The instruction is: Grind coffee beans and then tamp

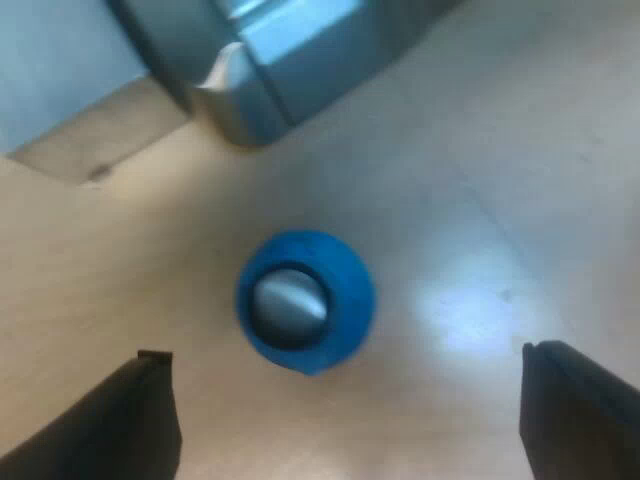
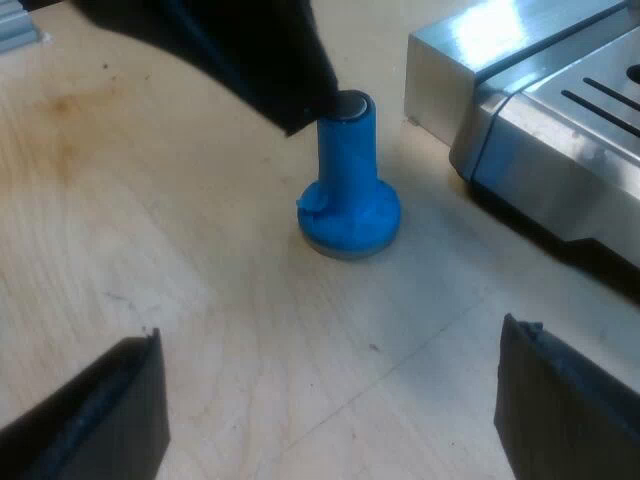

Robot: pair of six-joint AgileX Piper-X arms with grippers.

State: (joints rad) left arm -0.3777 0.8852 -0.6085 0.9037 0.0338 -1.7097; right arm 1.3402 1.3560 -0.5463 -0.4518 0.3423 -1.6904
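The blue tamper (image 1: 305,300) stands upright on the wooden table (image 1: 480,180), its metal top facing up at me. My left gripper (image 1: 345,352) hangs straight above it, open wide, with the tamper just ahead of the gap between the fingertips. In the right wrist view the tamper (image 2: 348,190) shows from the side, and a black finger (image 2: 250,60) of the left gripper reaches down to its top. My right gripper (image 2: 330,328) is open and holds nothing, a short way from the tamper's base over bare wood.
The espresso machine's silver base (image 1: 270,70) stands close beyond the tamper. Its corner and slotted drip tray (image 2: 560,120) lie beside the tamper in the right wrist view. Bare wooden table (image 2: 150,230) spreads around the tamper.
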